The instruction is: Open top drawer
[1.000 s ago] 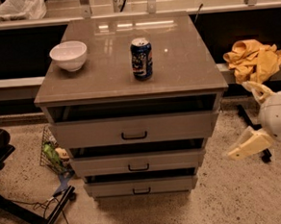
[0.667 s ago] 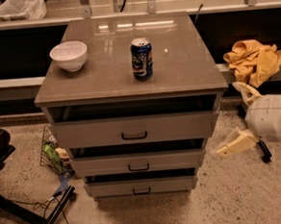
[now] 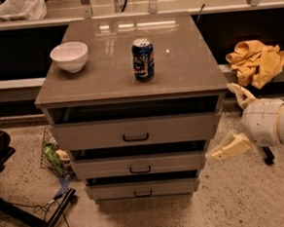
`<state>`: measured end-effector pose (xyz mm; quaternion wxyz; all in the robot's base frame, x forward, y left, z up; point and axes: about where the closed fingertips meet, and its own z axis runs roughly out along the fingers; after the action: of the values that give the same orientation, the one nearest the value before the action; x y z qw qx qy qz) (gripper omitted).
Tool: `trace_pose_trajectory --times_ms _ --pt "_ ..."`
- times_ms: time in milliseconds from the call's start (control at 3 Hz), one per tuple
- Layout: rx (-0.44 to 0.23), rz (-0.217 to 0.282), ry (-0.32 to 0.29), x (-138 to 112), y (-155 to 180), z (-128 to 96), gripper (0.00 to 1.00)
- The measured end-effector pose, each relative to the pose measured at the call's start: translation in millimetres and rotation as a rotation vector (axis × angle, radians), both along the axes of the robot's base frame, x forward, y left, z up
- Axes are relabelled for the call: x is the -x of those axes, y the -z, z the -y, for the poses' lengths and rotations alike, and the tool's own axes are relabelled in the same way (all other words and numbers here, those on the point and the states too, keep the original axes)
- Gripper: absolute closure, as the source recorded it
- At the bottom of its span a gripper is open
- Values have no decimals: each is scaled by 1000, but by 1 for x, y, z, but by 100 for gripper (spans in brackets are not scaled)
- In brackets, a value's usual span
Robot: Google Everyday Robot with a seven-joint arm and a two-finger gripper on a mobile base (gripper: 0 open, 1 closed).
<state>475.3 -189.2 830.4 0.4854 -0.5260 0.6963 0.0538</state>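
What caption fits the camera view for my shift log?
Gripper, fingers spread, right of the top drawer, clear of its handle; can and bowl on top.

Gripper (image 3: 235, 122) at right, jaws spread

Bare floor (image 3: 154, 217) fronts the top drawer (image 3: 172, 129); the gripper (image 3: 224, 122) hangs just beside its right edge.

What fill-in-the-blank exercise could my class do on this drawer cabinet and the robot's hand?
On the cabinet stand a white bowl and a blue ____.
The cabinet has ____ drawers.
The open hand hovers at the picture's ____ side of the cabinet, beside the top drawer and away from its handle.
Missing words: can; three; right.
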Motion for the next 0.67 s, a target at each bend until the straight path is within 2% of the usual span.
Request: trace_pose_trajectory --times_ms 333,667 --pt "-1 0 -2 -2 2 -3 0" --pt "-10 -1 -18 -19 19 -28 0"
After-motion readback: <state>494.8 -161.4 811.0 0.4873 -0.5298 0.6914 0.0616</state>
